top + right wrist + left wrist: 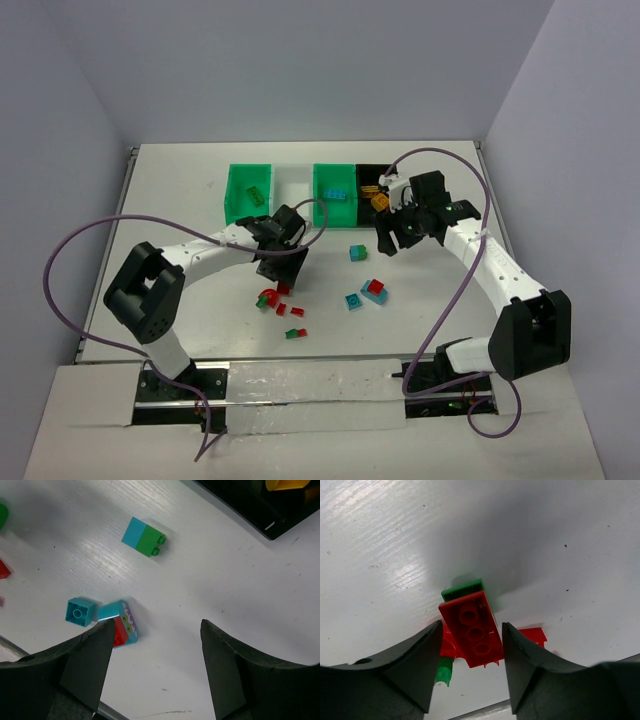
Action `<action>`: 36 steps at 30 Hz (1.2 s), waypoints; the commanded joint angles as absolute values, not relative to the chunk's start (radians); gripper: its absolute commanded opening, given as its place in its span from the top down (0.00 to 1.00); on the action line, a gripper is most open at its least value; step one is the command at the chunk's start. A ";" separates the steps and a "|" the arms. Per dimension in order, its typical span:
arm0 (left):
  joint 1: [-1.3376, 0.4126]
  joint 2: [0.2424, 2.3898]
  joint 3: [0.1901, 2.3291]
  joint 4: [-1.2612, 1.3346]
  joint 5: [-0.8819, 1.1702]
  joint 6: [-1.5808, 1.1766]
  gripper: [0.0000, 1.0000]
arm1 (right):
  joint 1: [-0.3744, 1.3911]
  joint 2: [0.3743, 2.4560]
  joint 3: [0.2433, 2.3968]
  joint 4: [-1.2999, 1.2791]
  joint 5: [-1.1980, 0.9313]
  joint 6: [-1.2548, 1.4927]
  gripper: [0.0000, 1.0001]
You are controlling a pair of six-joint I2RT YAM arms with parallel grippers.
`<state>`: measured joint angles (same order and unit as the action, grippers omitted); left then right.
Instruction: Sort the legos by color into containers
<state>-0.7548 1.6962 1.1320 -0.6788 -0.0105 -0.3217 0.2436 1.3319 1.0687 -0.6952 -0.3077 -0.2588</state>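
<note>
A red lego [475, 632] stacked on a green one [462, 589] lies on the table, and my left gripper [472, 625] is closing on it, both fingers beside its long sides. From above, that gripper [283, 275] points down in front of the white container [293, 185]. My right gripper [157, 622] hangs open with only bare table between its fingers, beside the black container [372, 178]. A cyan-green lego [144, 536], a red-cyan lego [120, 625] and a cyan lego [79, 611] lie near it.
Two green containers [248, 190] [335, 185] flank the white one at the back. A red arch [268, 298] and small red pieces [298, 312] lie by the left gripper. A yellow lego [380, 203] is in the black container. Purple cables loop over both arms.
</note>
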 commanded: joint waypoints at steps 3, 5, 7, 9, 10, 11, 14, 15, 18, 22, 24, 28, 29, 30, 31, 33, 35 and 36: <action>-0.765 1.722 1.169 -0.685 -0.008 -0.318 0.47 | 0.236 1.313 1.104 -0.664 -0.317 -0.259 0.24; -0.764 1.716 1.166 -0.682 -0.009 -0.314 0.51 | 0.237 1.315 1.104 -0.662 -0.322 -0.259 0.24; -0.764 1.701 1.163 -0.678 -0.009 -0.307 0.58 | 0.237 1.317 1.104 -0.659 -0.331 -0.258 0.24; -0.764 1.680 1.163 -0.672 -0.009 -0.297 0.65 | 0.237 1.318 1.108 -0.657 -0.339 -0.256 0.24; -0.764 1.659 1.163 -0.667 -0.011 -0.290 0.71 | 0.238 1.318 1.110 -0.655 -0.349 -0.255 0.24; -0.763 1.636 1.162 -0.659 -0.007 -0.279 0.76 | 0.238 1.317 1.113 -0.652 -0.364 -0.253 0.24; -0.745 1.551 1.158 -0.620 0.080 -0.231 0.92 | 0.238 1.316 1.128 -0.647 -0.472 -0.256 0.23; -0.734 1.519 1.158 -0.605 0.131 -0.211 0.98 | 0.238 1.316 1.132 -0.646 -0.480 -0.255 0.23; -0.653 1.355 1.134 -0.536 0.431 -0.110 1.00 | 0.247 1.318 1.157 -0.629 -0.678 -0.239 0.22; -0.523 1.252 1.101 -0.463 0.824 -0.081 1.00 | 0.270 1.322 1.180 -0.542 -0.976 -0.180 0.17; -0.490 1.251 1.086 -0.456 0.959 -0.067 1.00 | 0.293 1.317 1.179 -0.487 -1.052 -0.143 0.13; -0.465 1.199 1.030 -0.355 1.081 -0.092 1.00 | 0.384 1.318 1.186 -0.397 -1.121 -0.073 0.07; -0.466 1.195 1.025 -0.328 1.101 -0.102 1.00 | 0.410 1.331 1.197 -0.390 -1.139 -0.065 0.06; -0.466 1.194 1.025 -0.301 1.134 -0.112 1.00 | 0.450 1.346 1.221 -0.396 -1.149 -0.060 0.05; -0.466 1.195 1.026 -0.292 1.148 -0.116 1.00 | 0.469 1.359 1.232 -0.400 -1.156 -0.058 0.04; -0.466 1.196 1.025 -0.279 1.158 -0.124 1.00 | 0.509 1.382 1.251 -0.397 -1.168 -0.052 0.03; -0.465 1.194 1.026 -0.279 1.161 -0.123 1.00 | 0.535 1.399 1.264 -0.403 -1.168 -0.054 0.02; -0.465 1.193 1.028 -0.278 1.165 -0.124 1.00 | 0.544 1.405 1.270 -0.403 -1.163 -0.058 0.02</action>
<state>-0.4702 1.2080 1.0107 -0.3690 1.0575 -0.1210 0.5049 1.3794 1.2145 -0.4450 -1.1047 -0.0780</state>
